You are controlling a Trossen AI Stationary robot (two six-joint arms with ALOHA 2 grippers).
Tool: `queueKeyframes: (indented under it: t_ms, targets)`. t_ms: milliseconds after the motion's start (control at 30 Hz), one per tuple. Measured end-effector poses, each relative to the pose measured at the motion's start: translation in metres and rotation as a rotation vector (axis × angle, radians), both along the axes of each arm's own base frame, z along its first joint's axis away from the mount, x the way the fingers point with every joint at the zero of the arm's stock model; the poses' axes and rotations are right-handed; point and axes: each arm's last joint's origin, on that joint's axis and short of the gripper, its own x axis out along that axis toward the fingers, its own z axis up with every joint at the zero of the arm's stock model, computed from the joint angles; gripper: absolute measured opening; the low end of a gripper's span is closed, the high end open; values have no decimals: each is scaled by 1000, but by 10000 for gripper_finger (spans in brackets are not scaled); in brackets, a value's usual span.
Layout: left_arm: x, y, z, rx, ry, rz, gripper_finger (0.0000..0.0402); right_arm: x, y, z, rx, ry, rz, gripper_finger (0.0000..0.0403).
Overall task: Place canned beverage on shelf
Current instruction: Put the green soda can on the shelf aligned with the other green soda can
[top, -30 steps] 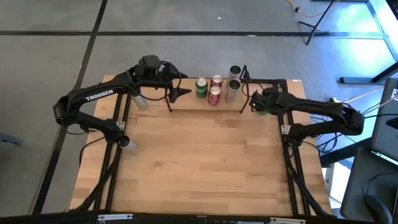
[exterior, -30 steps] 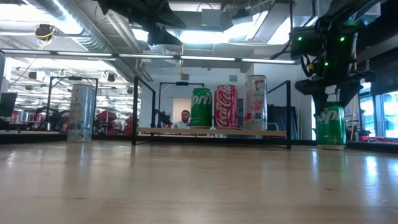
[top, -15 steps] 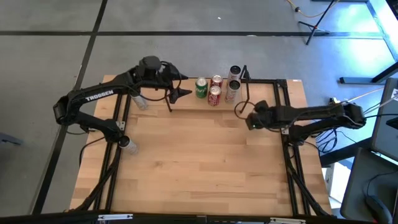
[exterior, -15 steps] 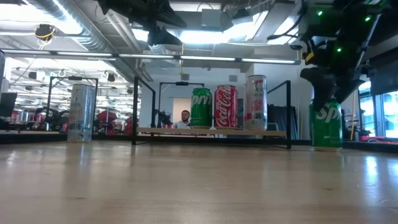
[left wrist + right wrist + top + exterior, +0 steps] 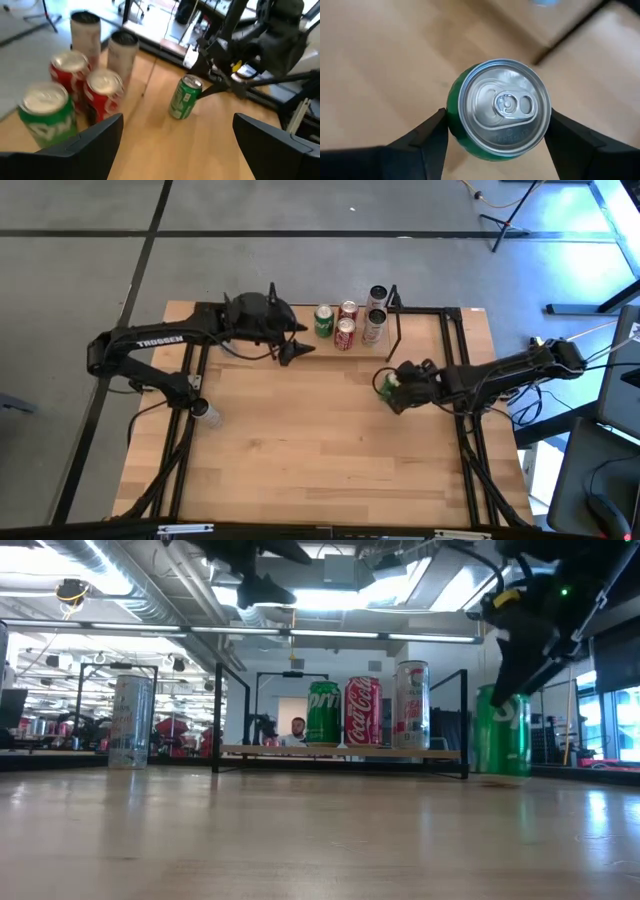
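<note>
A green can [image 5: 388, 386] sits in my right gripper [image 5: 393, 389], right of the table's middle and in front of the shelf's right end; the gripper is shut on it. The can also shows in the low view [image 5: 503, 730] and the left wrist view [image 5: 184, 97]. The shelf [image 5: 420, 311] stands at the far edge, its wooden board [image 5: 340, 752] holding a green can [image 5: 323, 321], two red cans [image 5: 345, 333] and two silver cans [image 5: 374, 326]. My left gripper [image 5: 297, 347] hangs open and empty above the table, just left of those cans. My right gripper pinches the green can's side wall just below the top rim [image 5: 453, 122], one finger [image 5: 427, 140] on each of two opposite sides. The fingers come from above, slanting in from the table's right. The can is tilted; whether its base touches the table, I cannot tell.
A silver can [image 5: 207, 413] stands by the left arm's base at the table's left, and shows in the low view [image 5: 130, 722]. The shelf's black upright rods [image 5: 398, 325] stand just behind the held can. Bare wood lies toward the near edge.
My right gripper has carried the green can from beside the shelf's right end toward the table's left and near edge, and the can has tipped from upright to tilted. My left gripper has shifted a little toward the near edge and right, staying open.
</note>
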Motion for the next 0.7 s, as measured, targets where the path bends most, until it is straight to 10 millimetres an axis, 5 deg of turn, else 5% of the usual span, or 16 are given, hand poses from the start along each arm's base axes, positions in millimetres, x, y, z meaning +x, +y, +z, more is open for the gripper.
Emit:
queueKeyframes:
  t_ms: [300, 700]
  targets:
    - [-2, -36, -5, -54, 96, -130, 364, 33, 9, 4, 2, -122, 162, 261]
    - [-83, -53, 22, 51, 155, -184, 364, 122, 11, 27, -104, -129, 112, 253]
